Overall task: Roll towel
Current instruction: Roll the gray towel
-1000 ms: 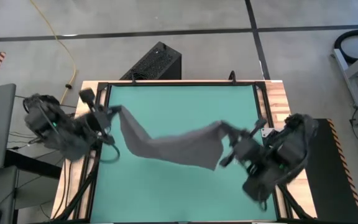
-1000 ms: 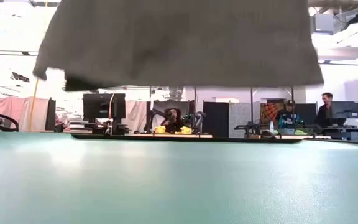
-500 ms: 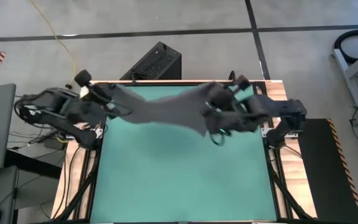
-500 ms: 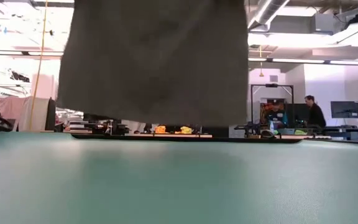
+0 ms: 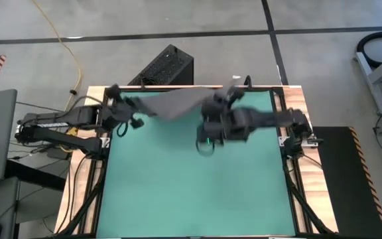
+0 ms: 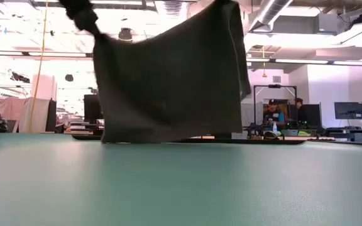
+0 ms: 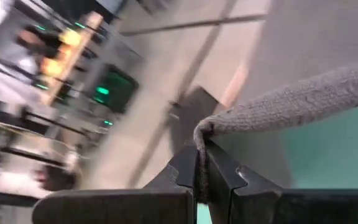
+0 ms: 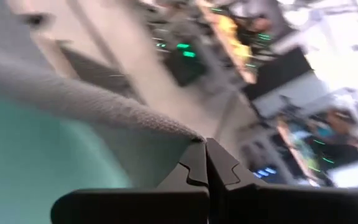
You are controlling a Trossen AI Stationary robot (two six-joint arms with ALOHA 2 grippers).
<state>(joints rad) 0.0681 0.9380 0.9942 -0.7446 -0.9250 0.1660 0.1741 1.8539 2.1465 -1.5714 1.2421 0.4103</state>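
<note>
The dark grey towel [image 5: 174, 101] hangs spread like a sheet over the far part of the green mat [image 5: 191, 179], held up between my two grippers. In the low view the towel's [image 6: 168, 81] lower edge [image 6: 168, 139] reaches down to mat level; whether it touches, I cannot tell. My left gripper [image 5: 127, 106] is shut on the towel's left upper corner and my right gripper [image 5: 219, 101] on its right upper corner. Each wrist view shows its own shut gripper, left [image 7: 199, 168] and right [image 8: 205, 163], with the towel's top edge running off from it. My left gripper pinches the towel's left upper corner [image 7: 199, 138] between its two fingers, the cloth bunched there [image 6: 96, 28]. The fingers come nearly level from the table's left. The towel hangs below them. My right gripper pinches the towel's right upper corner [image 8: 194, 138] between its two fingers, coming nearly level from the table's right. The top edge [image 8: 79, 96] runs away from it toward the other arm, and the cloth hangs below.
A black box [image 5: 166, 66] stands on the floor just beyond the table's far edge, with a yellow cable [image 5: 71, 53] beside it. A wooden border [image 5: 297, 106] frames the mat. The mat's middle and near part lie bare. People sit in the room behind [image 6: 275, 116].
Both grippers have carried the towel from over the mat's middle toward the far edge and downward, drawing closer together. The towel, before lifted clear high above the mat, now hangs lower with its bottom edge down at mat level.
</note>
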